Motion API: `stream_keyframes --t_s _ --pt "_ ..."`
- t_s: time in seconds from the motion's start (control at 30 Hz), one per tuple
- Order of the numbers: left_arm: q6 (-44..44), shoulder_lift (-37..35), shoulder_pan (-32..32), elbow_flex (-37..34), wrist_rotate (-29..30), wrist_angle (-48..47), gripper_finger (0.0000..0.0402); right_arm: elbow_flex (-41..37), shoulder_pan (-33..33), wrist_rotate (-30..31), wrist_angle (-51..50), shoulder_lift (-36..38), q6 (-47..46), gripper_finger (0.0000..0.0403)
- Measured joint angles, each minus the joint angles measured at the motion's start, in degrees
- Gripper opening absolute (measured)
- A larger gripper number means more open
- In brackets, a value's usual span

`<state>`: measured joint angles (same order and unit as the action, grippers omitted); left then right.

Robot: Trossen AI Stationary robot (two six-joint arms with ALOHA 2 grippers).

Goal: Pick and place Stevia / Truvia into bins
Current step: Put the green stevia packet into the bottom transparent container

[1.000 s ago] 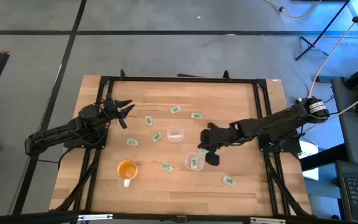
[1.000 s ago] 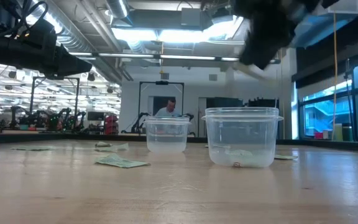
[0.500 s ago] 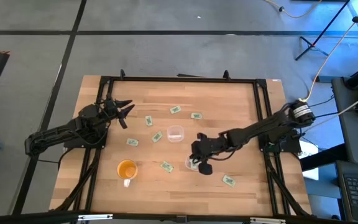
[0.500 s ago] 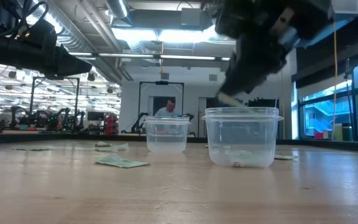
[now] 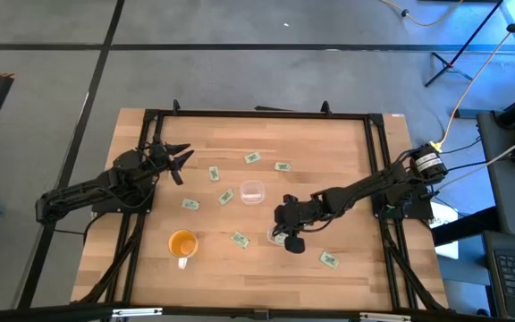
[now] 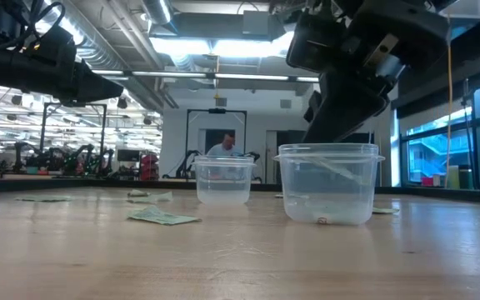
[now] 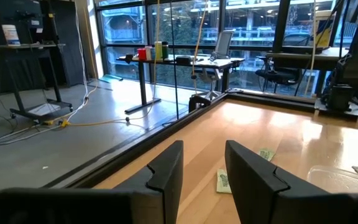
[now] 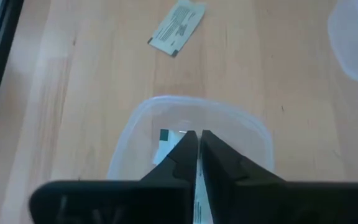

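My right gripper [image 5: 284, 238] hangs over the near clear bin [image 6: 327, 196], its tips at the rim, shut on a white-and-green Stevia packet. A packet end with a green mark [image 8: 165, 139] shows inside this bin [image 8: 166, 102]. The second bin [image 5: 252, 191] stands a little farther back. Several more packets lie flat on the wood, such as one [image 5: 240, 239] near the bin and one [image 5: 330, 260] toward the near right. My left gripper [image 5: 181, 161] waits open and level at the far left, nothing between its fingers [image 7: 204, 168]. My right gripper pinches the packet between its two fingers; white paper [image 8: 199, 196] shows in the narrow gap between them. The fingers come slanting down from the table's right. The packet [image 6: 332, 167] slopes down inside the bin, below the rim, clear of the bin's floor.
An orange cup with a handle [image 5: 182, 243] stands at the near left. Loose packets lie at the far middle [image 5: 252, 158], [image 5: 282, 166] and left of the far bin [image 5: 226, 197], [image 5: 190, 205]. A black frame [image 5: 257, 113] runs round the table.
My right gripper has come down and toward the table's near left, from above and right of the near bin to its rim. The packet it carries has gone down with it and now reaches into the bin.
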<state>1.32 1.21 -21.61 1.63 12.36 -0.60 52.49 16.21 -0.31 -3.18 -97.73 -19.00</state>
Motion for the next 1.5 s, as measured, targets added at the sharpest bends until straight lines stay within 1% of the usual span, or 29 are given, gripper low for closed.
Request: stream_keyframes --t_s 0.1,0.27,0.37,0.43,0.5,0.63,0.73,0.83,0.97,1.1,1.27,1.5 --pt "0.00 0.00 0.01 0.00 0.00 -0.01 0.0114 0.02 0.00 0.02 -0.04 0.00 0.54 0.0042" --pt "0.00 0.00 0.00 0.00 0.00 -0.01 0.0114 0.05 0.00 0.05 -0.23 0.86 0.33 0.0093" --pt "0.00 0.00 0.01 0.00 0.00 -0.01 0.0114 0.11 0.00 0.15 -0.44 3.49 -0.29 0.0118" --pt "0.00 0.00 0.00 0.00 0.00 0.01 0.0114 0.11 0.00 0.15 -2.18 6.45 -0.33 0.0127" --pt "0.00 0.00 0.01 0.00 0.00 0.00 0.0114 0.20 -0.03 0.24 -5.24 9.89 -0.29 0.0131" --pt "0.00 0.00 0.02 0.00 0.00 0.01 0.0114 0.22 -0.20 2.05 -15.92 15.33 -2.09 0.0131" --pt "0.00 0.00 0.02 0.00 0.00 0.00 0.0114 0.20 -0.20 3.92 -24.27 16.67 -5.56 0.0131" --pt "0.00 0.00 0.01 0.00 0.00 0.00 0.0114 -0.12 0.07 6.24 -29.39 16.20 -7.92 0.0132" --pt "0.00 0.00 0.00 0.00 0.00 0.01 0.0114 -3.04 0.17 6.68 -29.99 14.43 -10.64 0.0132" --pt "0.00 0.00 0.01 0.00 0.00 0.01 0.0114 -6.68 0.15 6.68 -28.17 12.50 -13.72 0.0132" --pt "0.00 0.00 0.02 0.00 0.00 -0.01 0.0114 -9.79 0.13 6.70 -20.54 11.61 -11.94 0.0132" --pt "0.00 0.02 0.01 0.00 0.00 -0.01 0.0114 -10.12 0.13 6.74 -17.32 9.23 -9.15 0.0132"
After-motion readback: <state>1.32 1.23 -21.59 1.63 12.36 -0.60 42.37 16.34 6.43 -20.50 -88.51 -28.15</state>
